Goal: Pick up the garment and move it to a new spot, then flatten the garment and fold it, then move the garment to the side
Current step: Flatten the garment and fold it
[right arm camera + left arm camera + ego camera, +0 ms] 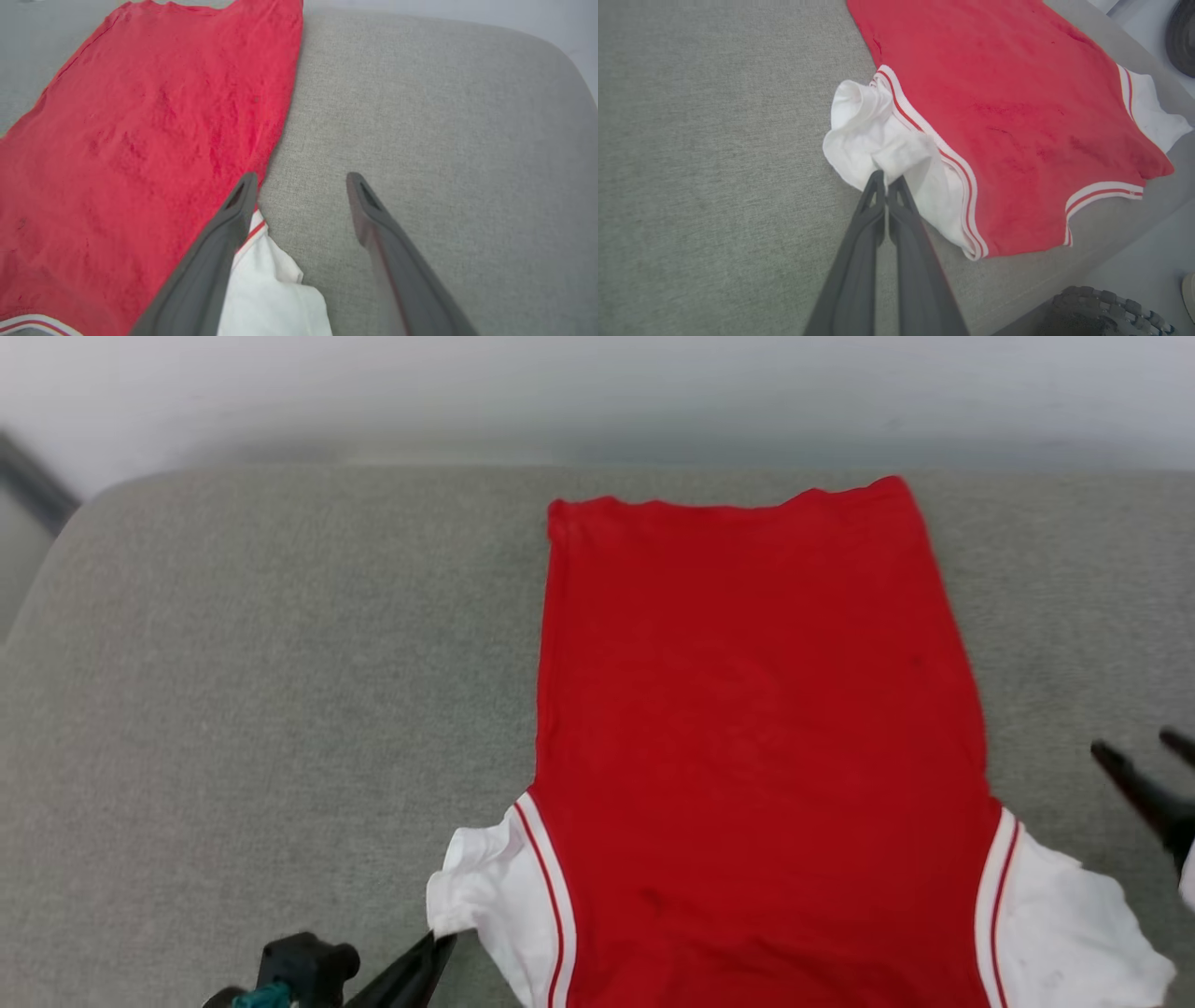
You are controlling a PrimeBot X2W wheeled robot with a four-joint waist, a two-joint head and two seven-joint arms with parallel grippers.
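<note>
Flattening step: red jersey point(761, 728) lies spread toward 3 o'clock on the grey cushion point(280, 663), my left gripper point(887, 179) closed, apparently on its white sleeve point(873, 135) at 7 o'clock, right gripper point(301, 179) splayed at 4 o'clock; next I tug that sleeve flat.

The left gripper point(887, 181) and right gripper point(302, 183) are formed of long, dark grey, tapering fingers point(373, 219), slotted near the tips; a teal fitting point(263, 997) is seen on a black mount point(308, 966).

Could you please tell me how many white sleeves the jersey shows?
2 on the jersey: left sleeve, pinched by the left gripper; right sleeve, loose near the open right gripper.
</note>
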